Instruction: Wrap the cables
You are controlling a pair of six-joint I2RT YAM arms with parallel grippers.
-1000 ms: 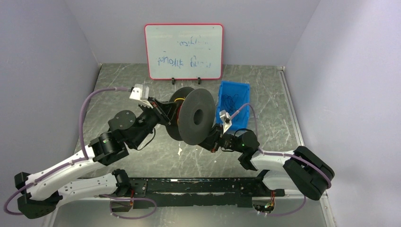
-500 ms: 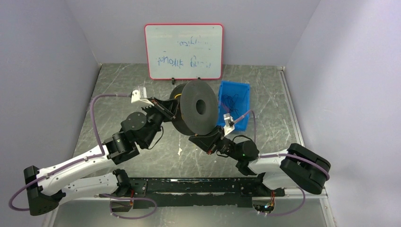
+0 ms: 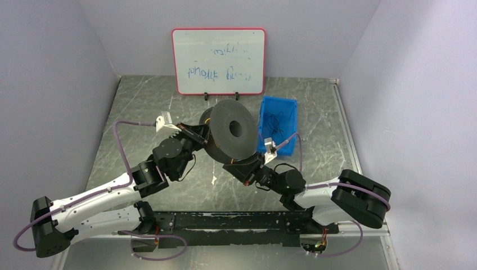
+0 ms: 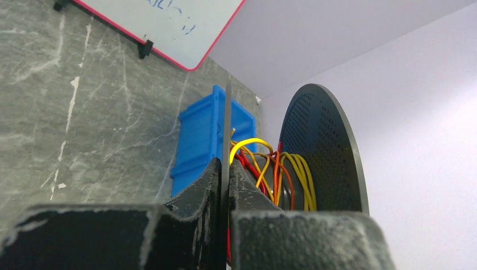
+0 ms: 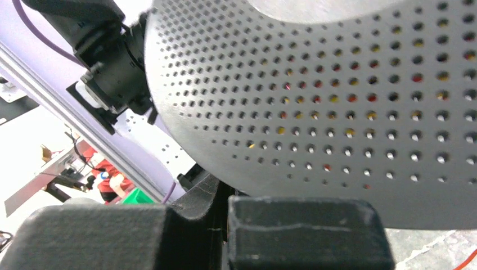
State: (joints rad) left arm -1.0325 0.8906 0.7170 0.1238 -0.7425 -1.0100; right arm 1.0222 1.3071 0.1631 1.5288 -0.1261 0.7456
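Pale lilac walls box in a grey marbled tabletop [image 3: 169, 101], where two robot arms share one load in mid-task. A red-framed whiteboard [image 3: 219, 61] stands at the middle of the far edge, its writing too faint to read.

Between the arms, above the centre of the table, hangs a black spool [image 3: 228, 132], its holed face tipped up toward the overhead camera. A blue bin [image 3: 278, 112] sits just beside it toward the far right corner, with thin dark strands inside.

The left gripper [image 3: 197, 134] comes in from the left-edge side, its fingers pressed together on the rim of the plain flange [image 4: 228, 124], seen edge-on in the wrist view. The right gripper [image 3: 243, 164] reaches up from the near edge and appears clamped on the lower rim of the perforated flange [image 5: 337, 112] (the contact itself is hidden behind the fingers).

The cables [image 4: 270, 169], thin yellow, orange and red strands, lie wound on the hub between the two flanges, one yellow loop standing proud of the rest. They sit just past the left gripper, on the far side of the flange it pinches. The spool's axis runs roughly from the left gripper toward the blue bin, so any further winding likely depends on turning the spool about that line. The left arm looks nearer to the loose loop.
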